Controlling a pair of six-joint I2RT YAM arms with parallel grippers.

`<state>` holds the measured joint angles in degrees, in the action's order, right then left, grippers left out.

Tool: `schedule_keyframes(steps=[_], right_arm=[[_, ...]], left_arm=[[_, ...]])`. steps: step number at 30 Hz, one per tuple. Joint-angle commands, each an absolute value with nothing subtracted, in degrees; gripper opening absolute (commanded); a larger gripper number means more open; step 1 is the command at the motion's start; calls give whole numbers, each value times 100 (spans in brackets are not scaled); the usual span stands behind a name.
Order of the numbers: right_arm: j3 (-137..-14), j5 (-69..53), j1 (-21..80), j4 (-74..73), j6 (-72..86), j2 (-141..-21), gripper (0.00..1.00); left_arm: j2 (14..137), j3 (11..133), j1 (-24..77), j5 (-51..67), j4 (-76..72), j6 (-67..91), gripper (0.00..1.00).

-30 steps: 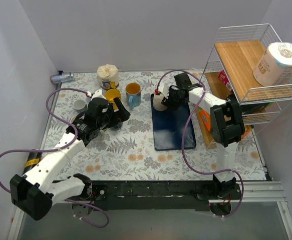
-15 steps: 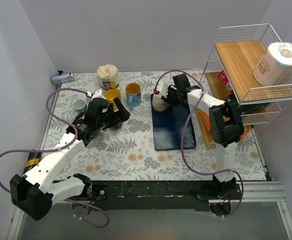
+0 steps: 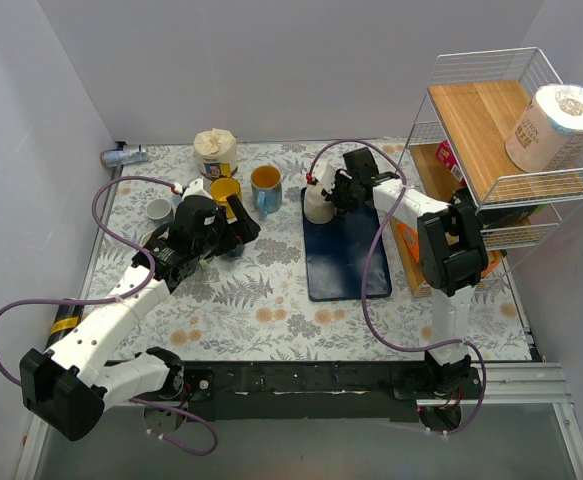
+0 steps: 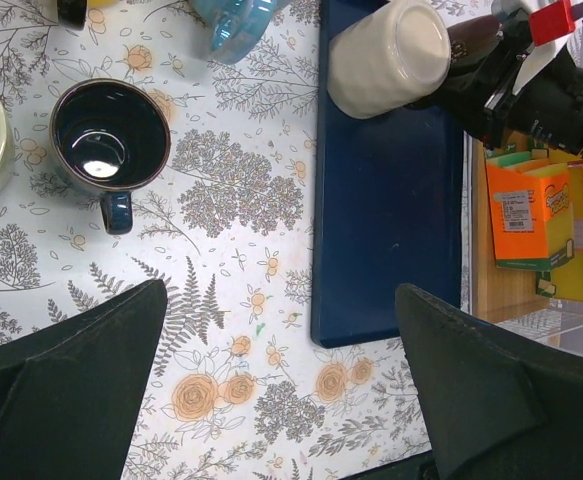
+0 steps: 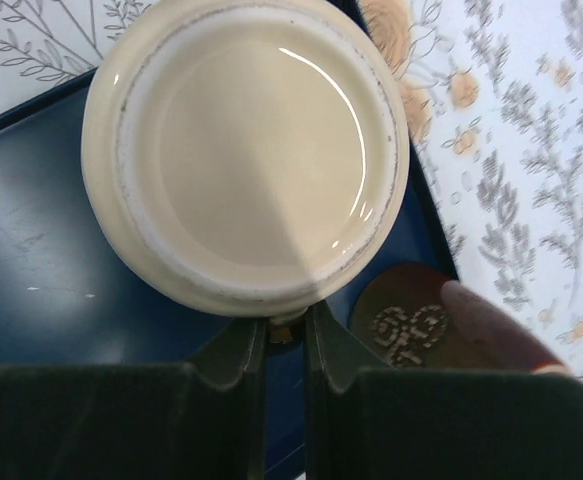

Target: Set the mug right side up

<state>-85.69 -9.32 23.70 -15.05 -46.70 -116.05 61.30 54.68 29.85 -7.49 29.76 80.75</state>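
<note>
The cream mug (image 3: 317, 204) is upside down at the far left corner of the blue tray (image 3: 343, 262). Its flat base faces the camera in the right wrist view (image 5: 246, 150), and it also shows in the left wrist view (image 4: 389, 57). My right gripper (image 3: 333, 194) is shut on the mug's handle at the side of the mug, with the jaws nearly together (image 5: 285, 330). My left gripper (image 3: 243, 227) is open and empty above the flowered tablecloth, left of the tray (image 4: 279, 300).
A brown patterned object (image 5: 411, 325) lies on the tray against the mug. A dark blue mug (image 4: 108, 135), a yellow mug (image 3: 225, 190), a light blue mug (image 3: 266, 187) and a white cup (image 3: 159, 210) stand to the left. A wire rack (image 3: 491, 150) stands on the right.
My right gripper and the cream mug have shifted slightly toward the tray's far left corner. The left arm has not moved.
</note>
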Motion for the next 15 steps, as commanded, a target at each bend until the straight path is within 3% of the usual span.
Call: schedule_keyframes(steps=[1,6,15], right_arm=[[-8964,-1045,2391,-2107,-3571,-11223,1],[-9650,-1546,2391,-2900,-1895,-11276,1],[-9176,-2355,2399,-2778,174,-10619,1]], left_arm=[[5977,5493,3015,-721,2804,7981,98],[5845,5327,3006,-616,2567,7954,98],[5879,5142,3015,-19,2110,7805,98]])
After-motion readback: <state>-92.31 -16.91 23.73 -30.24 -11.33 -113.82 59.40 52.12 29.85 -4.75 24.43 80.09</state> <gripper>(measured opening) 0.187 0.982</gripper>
